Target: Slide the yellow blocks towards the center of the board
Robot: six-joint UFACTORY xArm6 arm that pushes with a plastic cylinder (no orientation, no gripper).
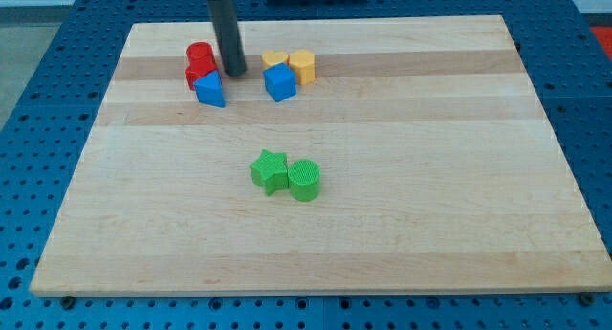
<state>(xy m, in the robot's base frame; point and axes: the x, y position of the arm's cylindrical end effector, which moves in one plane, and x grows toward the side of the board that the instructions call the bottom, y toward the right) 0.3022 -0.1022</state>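
Two yellow blocks sit near the view's top, a heart-shaped one (274, 59) and a hexagonal one (302, 66) touching it on the right. A blue cube (280, 82) lies just below the yellow heart. My tip (232, 73) stands to the left of the yellow blocks, a short gap away. It is right beside the red blocks (200, 62) and just above-right of a second blue block (210, 88).
A green star (270, 170) and a green cylinder (304, 180) sit together near the middle of the wooden board (430, 177). The board lies on a blue perforated table (29, 129).
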